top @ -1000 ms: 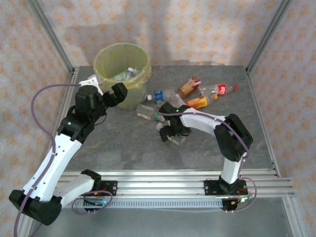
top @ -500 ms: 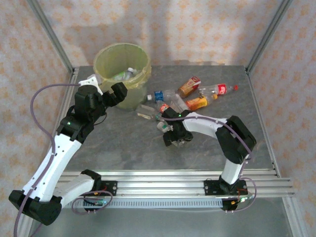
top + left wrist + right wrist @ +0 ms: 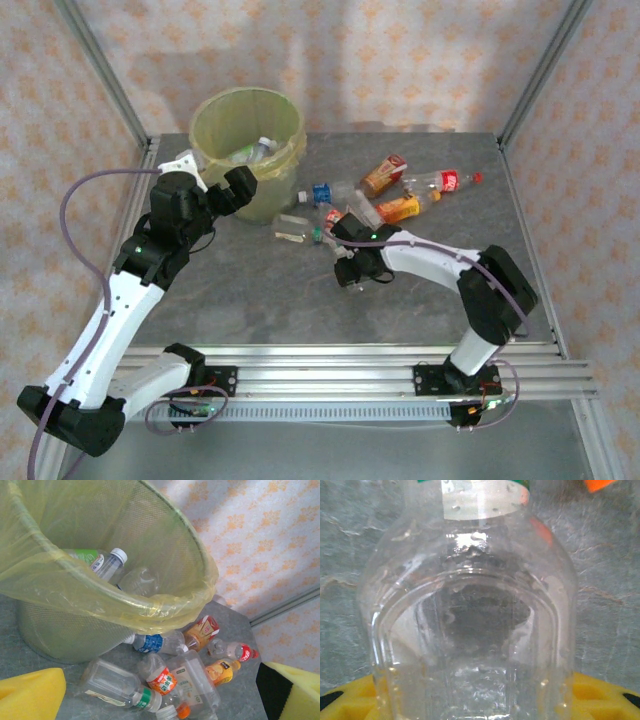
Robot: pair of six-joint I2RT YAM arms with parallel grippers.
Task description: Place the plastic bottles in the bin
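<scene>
Though faint overhead, clear bottle [image 3: 470, 605] droplet-beaded.

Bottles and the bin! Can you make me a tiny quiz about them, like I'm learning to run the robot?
1. True or false: the bin already has bottles inside it.
2. What colour is the bag lining the bin? A red, B yellow-green, C blue.
3. Fill in: the gripper beside the bin, with nothing between its fingers, is the ____ one.

Key
1. True
2. B
3. left: the left gripper
</scene>
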